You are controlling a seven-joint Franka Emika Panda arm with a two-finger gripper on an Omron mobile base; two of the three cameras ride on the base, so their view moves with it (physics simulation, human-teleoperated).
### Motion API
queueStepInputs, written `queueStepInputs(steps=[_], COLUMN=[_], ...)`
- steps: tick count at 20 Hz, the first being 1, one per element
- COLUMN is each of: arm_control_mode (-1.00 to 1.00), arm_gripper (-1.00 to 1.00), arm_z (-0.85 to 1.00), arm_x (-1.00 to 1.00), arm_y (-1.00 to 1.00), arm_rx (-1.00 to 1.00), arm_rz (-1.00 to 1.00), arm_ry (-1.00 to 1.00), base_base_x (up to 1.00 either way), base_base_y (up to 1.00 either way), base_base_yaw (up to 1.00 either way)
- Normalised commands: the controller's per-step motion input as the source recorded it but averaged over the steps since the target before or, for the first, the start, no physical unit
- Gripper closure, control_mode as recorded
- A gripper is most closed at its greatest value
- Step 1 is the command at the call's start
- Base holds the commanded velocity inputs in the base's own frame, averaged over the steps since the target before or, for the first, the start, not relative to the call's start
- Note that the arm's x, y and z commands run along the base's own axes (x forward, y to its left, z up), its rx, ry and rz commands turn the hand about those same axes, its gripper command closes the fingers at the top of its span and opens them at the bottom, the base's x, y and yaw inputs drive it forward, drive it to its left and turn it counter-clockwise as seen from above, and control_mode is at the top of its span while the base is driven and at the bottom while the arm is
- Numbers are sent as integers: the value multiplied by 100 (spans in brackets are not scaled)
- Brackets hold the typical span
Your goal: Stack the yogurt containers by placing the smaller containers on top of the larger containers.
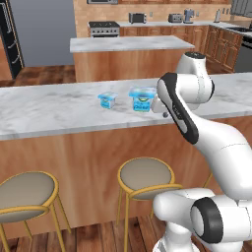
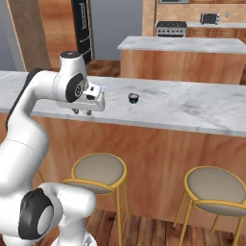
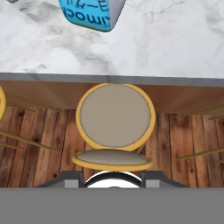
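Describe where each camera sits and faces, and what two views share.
Left base view: behind the arm's left, facing counter, smaller cup and larger cup; arm lower right.
Right base view: behind its right, facing the same counter; arm lower left, jaws down.
Hand view: on the hand, looking down over the counter edge at a stool.
Base views share counter, stools, arm.

Two cameras ride behind the arm, left and right, both looking forward and down across the marble surface (image 1: 49, 106) toward the kitchen beyond, sharing that counter and the stools (image 1: 146, 178) below. A third, on the hand, looks steeply down, close over the surface edge and one stool.
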Motion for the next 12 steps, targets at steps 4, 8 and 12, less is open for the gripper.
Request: queueStepInputs(steps=[4, 8, 12], arm_control_mode=[-100, -100, -100], arm_gripper=[-100, -100, -100], arm_z=[4, 17, 26], arm_x=[-1, 0, -2], arm_y=[0, 0, 0], arm_rx=[0, 0, 0], arm_rz=[0, 0, 2], arm_ry=[0, -1, -3], base_base_x=[0, 0, 0], base_base_y=[0, 0, 0], base_base_yaw=[0, 0, 0])
